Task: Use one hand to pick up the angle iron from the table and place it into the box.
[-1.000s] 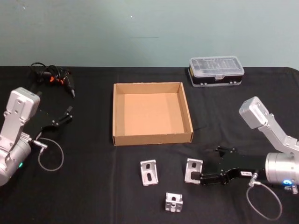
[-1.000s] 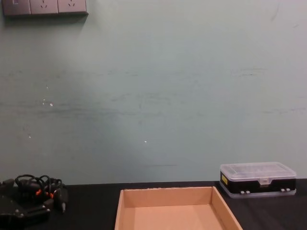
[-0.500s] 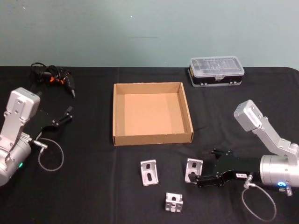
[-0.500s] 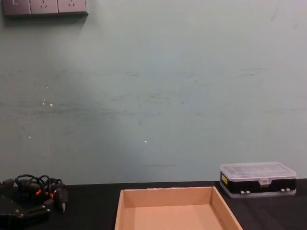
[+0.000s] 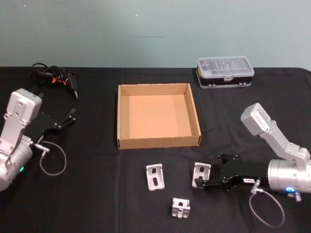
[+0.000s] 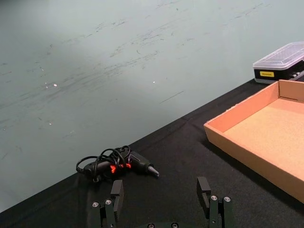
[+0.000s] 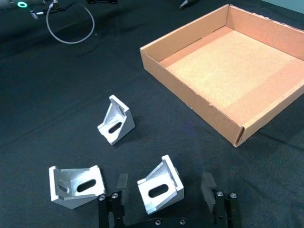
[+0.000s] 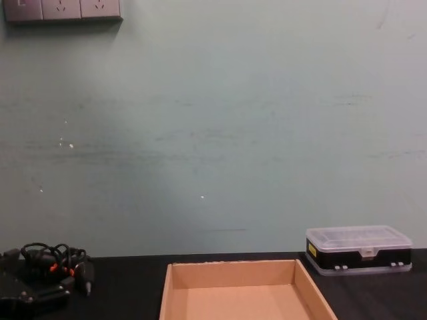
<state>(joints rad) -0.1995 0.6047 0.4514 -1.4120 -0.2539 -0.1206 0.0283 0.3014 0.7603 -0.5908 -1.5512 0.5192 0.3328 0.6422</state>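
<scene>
Right gripper [image 5: 199, 183] reaches in low over the table [image 5: 97, 194] from the 3 o'clock side of the angle iron [image 5: 201, 174], jaws spread wide and holding nothing. In the right wrist view the gripper [image 7: 164, 190] straddles the angle iron [image 7: 159, 190], with one of its dark fingers [image 7: 207, 186] on each side and a clear gap between metal and pads. The angle iron sits on the table at about 5 o'clock from the box [image 5: 158, 143], near its front wall but apart from it, with one slotted face tilted upward. A second bracket [image 5: 154, 177] lies at 9 o'clock from it, and a third bracket [image 5: 181, 208] at 7 o'clock, both well clear of the jaws. The piece looks like a small bare-metal corner bracket. It is probably rigid, light enough for one arm, and smooth enough to slip or swivel if pinched on a sloped edge. The best hold is likely across the two flat triangular side webs, squarely and low, so the pads meet parallel faces. The jaws are roughly lined up for that and need only close. Left gripper [image 5: 68, 119] is parked at 9 o'clock from the box, open and empty. A clear-lidded case [image 5: 225, 73] stands at 2 o'clock from the box.
</scene>
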